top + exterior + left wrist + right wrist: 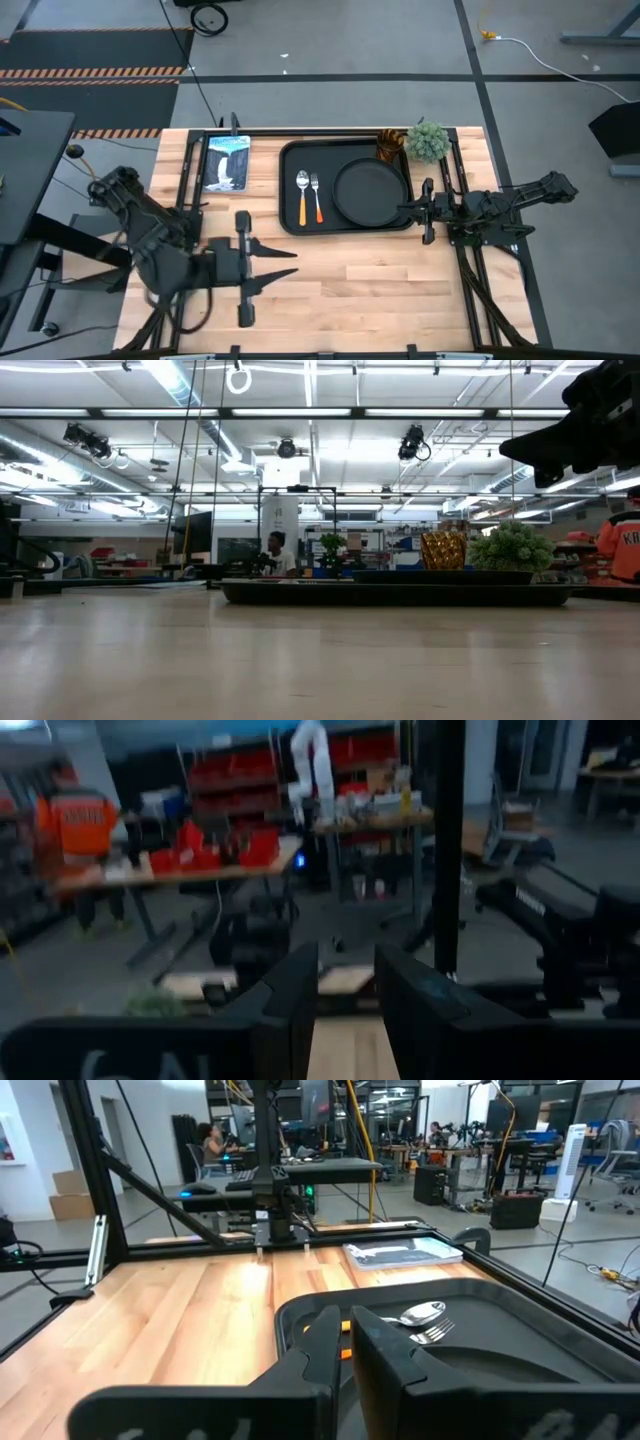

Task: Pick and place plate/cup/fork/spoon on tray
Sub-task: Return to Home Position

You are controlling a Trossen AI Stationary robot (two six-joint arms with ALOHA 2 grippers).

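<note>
The black tray (292, 160) lies on the far middle of the table. On it are the round black plate (372, 192), the spoon (302, 196) with its yellow-orange handle, and the red-handled fork (317, 198) right beside the spoon. The amber cup (388, 147) stands in the tray's far right corner. My left gripper (292, 262) hovers open over the bare wood near the front edge, left of the tray, holding nothing. My right gripper (402, 210) is shut and empty. It points toward the table's left and stands over the tray's right near rim.
A small green plant (428, 141) stands just right of the cup, off the tray. A blue-white card (227, 163) lies left of the tray. Bare wood spreads between the tray and the near edge. People and workbenches show in the room beyond the table.
</note>
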